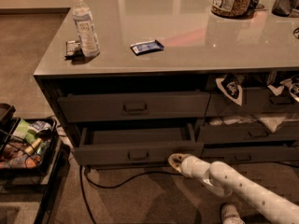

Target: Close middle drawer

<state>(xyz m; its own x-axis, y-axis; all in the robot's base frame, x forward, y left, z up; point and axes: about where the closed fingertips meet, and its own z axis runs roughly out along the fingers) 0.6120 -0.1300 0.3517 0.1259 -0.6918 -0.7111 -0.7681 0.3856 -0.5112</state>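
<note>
Camera view is showing the middle drawer (107, 154) sitting just up and left of the claw (176, 163), partly pulled out beneath the counter (187, 41). Its long axis is running left to right, with its front facing the camera. The claw is standing shut.

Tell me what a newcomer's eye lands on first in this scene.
The middle drawer stands partly pulled out under the top drawer on the left, with its grey interior showing. A white arm reaches in from the lower right, and its gripper is close by the right end of that drawer's front. On the glossy countertop, a water bottle stands near the left edge.
</note>
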